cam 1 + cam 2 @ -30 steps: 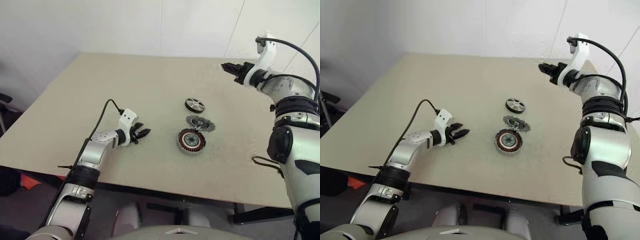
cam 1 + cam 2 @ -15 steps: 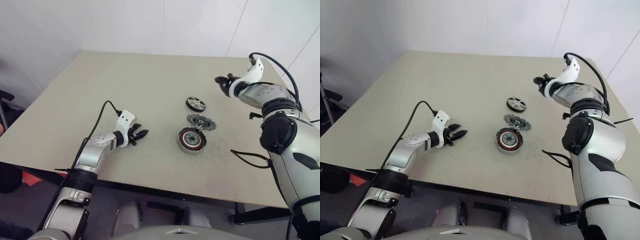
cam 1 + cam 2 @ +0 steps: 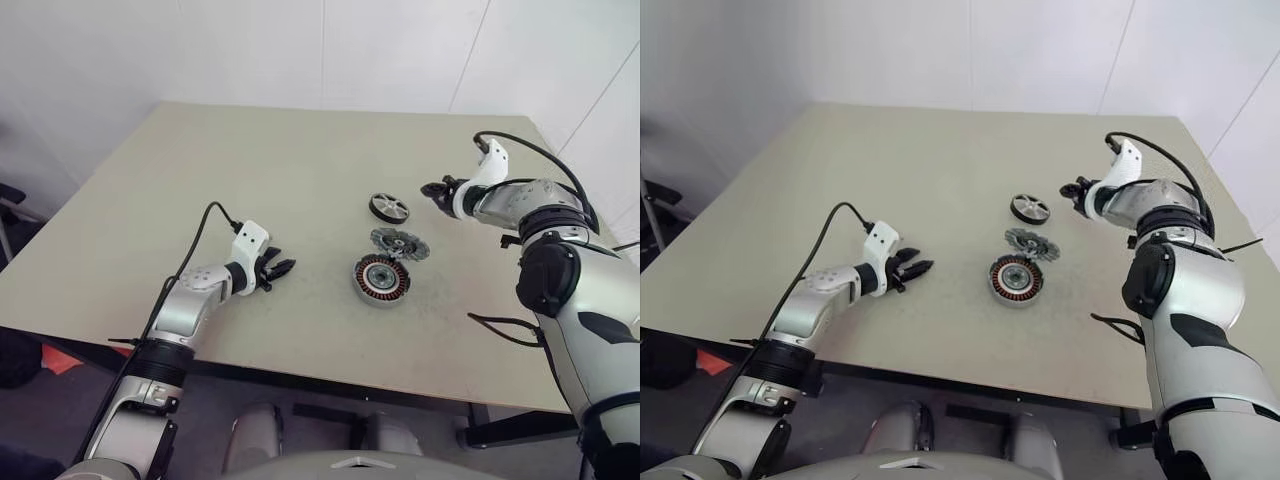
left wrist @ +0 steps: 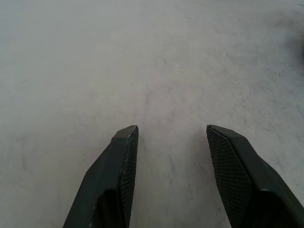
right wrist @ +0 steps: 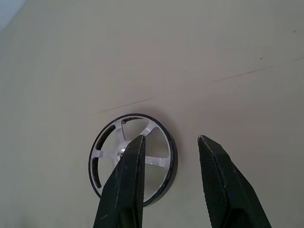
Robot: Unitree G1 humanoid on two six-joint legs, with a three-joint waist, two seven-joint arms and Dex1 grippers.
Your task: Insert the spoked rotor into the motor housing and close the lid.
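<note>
So the spoked rotor (image 3: 389, 208) lies flat on the surface just left of the right gripper (image 3: 432, 189), whose jaws hang parted and empty, way closer than the left arm.

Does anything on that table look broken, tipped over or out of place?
Nothing stands out. The spoked rotor, the lid and the motor housing lie flat in a short row on the table, the lid touching the housing, with no visible damage or spill.
</note>
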